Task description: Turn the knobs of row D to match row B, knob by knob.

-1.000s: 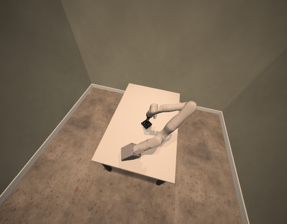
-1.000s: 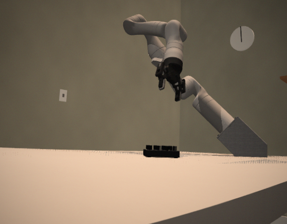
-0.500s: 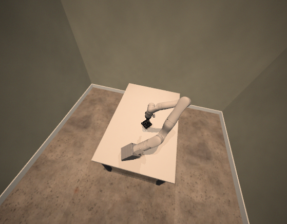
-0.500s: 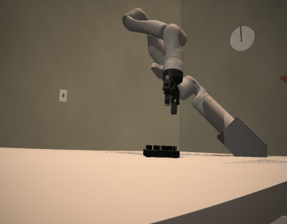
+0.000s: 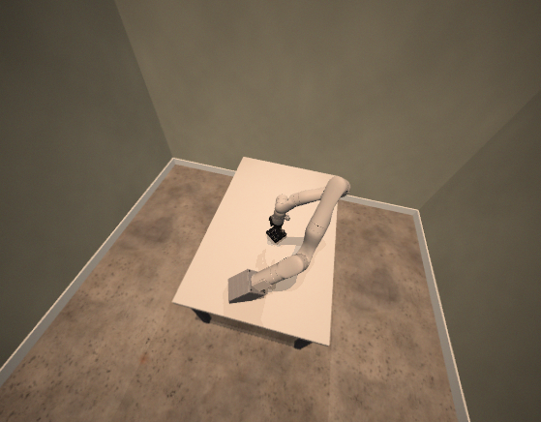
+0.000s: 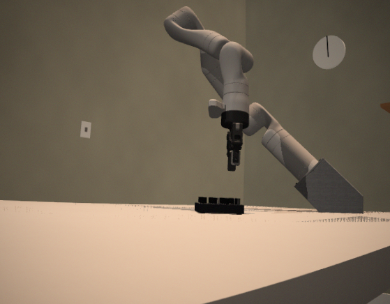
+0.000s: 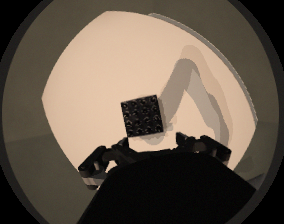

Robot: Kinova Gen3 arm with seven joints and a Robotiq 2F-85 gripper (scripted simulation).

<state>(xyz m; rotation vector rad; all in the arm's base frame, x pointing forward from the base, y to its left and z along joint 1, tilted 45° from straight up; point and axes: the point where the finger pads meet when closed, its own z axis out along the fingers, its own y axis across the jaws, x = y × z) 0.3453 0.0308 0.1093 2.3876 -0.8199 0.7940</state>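
The end effector (image 6: 232,164) hung released and empty, pointing straight down above the knob box (image 6: 219,208), which stood on the worktop (image 6: 132,251) near its middle, seemingly lined up for a vertical approach to a knob.

Pale beige rectangular table (image 5: 217,261) on dark legs, carrying a small black square knob box (image 5: 277,235) near its middle and a grey wedge-shaped arm pedestal (image 5: 236,286) near one end.
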